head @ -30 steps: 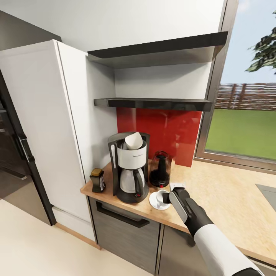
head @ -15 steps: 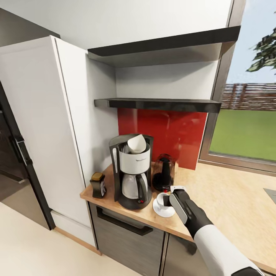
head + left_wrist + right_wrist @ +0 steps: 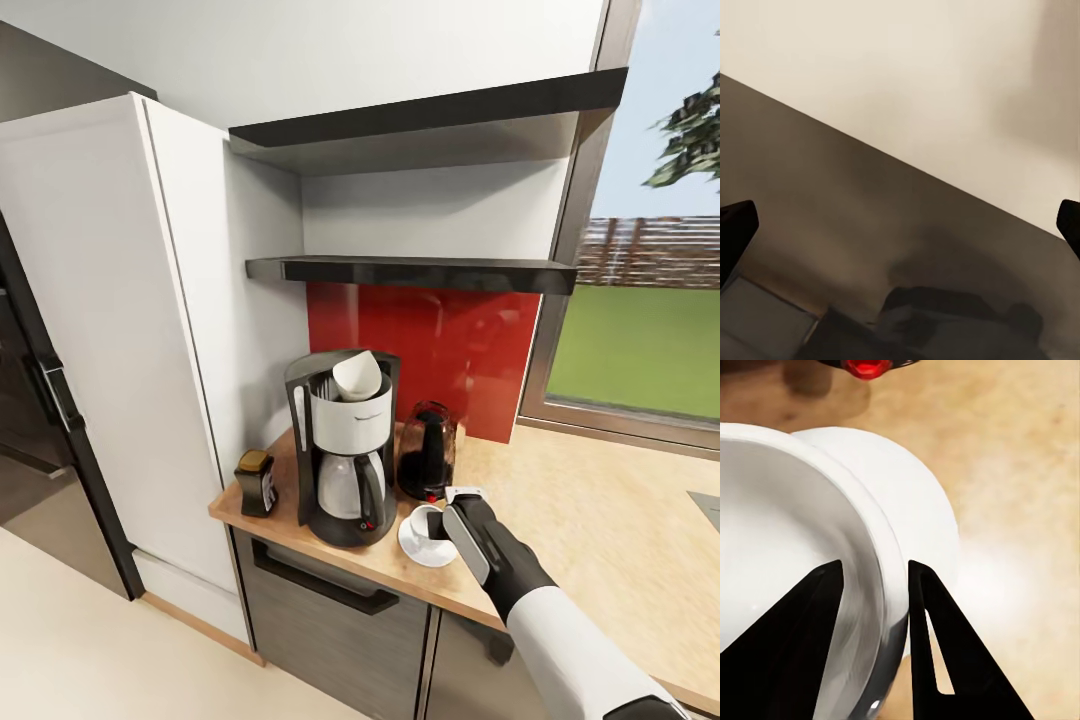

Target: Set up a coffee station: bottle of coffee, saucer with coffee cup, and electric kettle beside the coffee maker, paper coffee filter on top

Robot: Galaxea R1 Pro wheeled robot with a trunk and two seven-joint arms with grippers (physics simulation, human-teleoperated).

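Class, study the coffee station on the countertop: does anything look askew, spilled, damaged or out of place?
Nothing spilled or broken. One oddity: the filter sits tilted in the top of the coffee maker, leaning to one side. The cup is on the saucer, its rim between the right gripper's fingers.

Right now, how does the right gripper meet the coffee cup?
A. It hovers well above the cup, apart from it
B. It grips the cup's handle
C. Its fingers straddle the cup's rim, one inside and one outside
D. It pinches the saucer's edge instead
C. In the right wrist view the right gripper has one finger inside the coffee cup and the other outside its wall, over the saucer.
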